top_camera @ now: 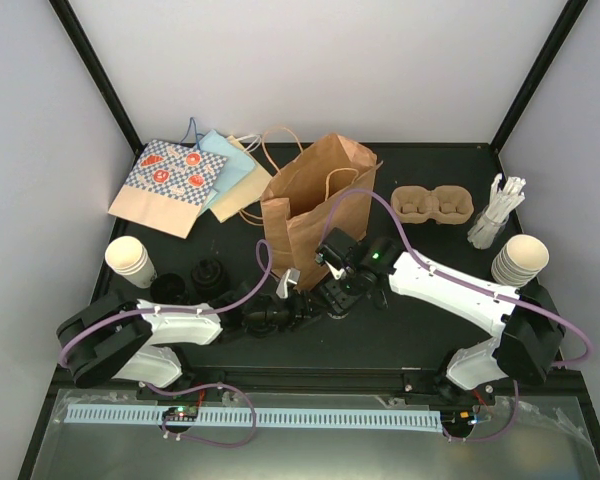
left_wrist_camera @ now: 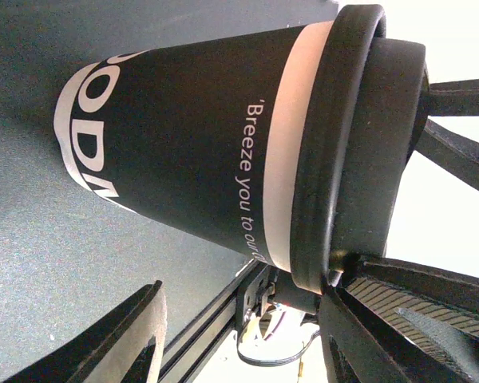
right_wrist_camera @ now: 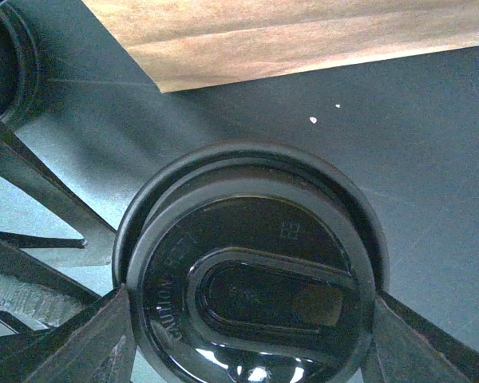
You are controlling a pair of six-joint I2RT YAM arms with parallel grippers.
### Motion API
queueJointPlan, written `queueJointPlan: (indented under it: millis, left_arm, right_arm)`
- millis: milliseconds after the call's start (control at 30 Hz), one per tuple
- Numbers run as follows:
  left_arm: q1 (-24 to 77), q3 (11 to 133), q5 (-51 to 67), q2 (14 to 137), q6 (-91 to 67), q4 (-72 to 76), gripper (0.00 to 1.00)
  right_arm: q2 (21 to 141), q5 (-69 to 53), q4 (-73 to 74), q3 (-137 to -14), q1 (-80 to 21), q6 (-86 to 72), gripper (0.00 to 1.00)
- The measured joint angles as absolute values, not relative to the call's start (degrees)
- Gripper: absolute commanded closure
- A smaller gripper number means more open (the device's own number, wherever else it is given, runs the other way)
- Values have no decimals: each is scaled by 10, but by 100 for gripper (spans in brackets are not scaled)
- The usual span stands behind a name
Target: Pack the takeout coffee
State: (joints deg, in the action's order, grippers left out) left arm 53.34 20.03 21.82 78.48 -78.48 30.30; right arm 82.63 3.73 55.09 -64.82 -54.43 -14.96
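Capping stage: my right tool [right_wrist_camera: 247,319] sits over the black lid [right_wrist_camera: 255,279] with a finger against its rim on either side, clamped on it. My left tool [left_wrist_camera: 241,303] stands with jaws partly open and holds nothing, the cup [left_wrist_camera: 191,144] just past its tips. The cup — dark printed sleeve, cream band under the lid — stands upright at mid-counter, at the foot of the brown paper bag [top_camera: 305,200], which rises at 12 o'clock from it. Along the arc the left wrist view shows, the lid looks seated on the rim, so I judge the capping close to done. The pulp carrier [top_camera: 433,205] waits at 2 o'clock from the cup, well apart, both hollows seemingly bare. The next move, as I read it, calls for a hold on the cup's body rather than its lid, a level lift and a straight drop into one hollow. Spare lids [top_camera: 208,275] lie at 9 o'clock, with cup stacks [top_camera: 130,258] beyond them and at 3 o'clock. The counter [top_camera: 430,165] is matte black, boxed by pale walls [top_camera: 330,60] and black struts [top_camera: 95,65].
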Motion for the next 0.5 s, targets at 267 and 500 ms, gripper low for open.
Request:
queueJointPlan:
  millis: [267,500]
  left_arm:
    - [534,200,217,791,-789,313,47]
    - [537,207,199,756,-756,271,37]
  right_arm:
    - [825,42,549,-646,-545,-154,30]
    - [828,55,551,-651,-553,-163,29]
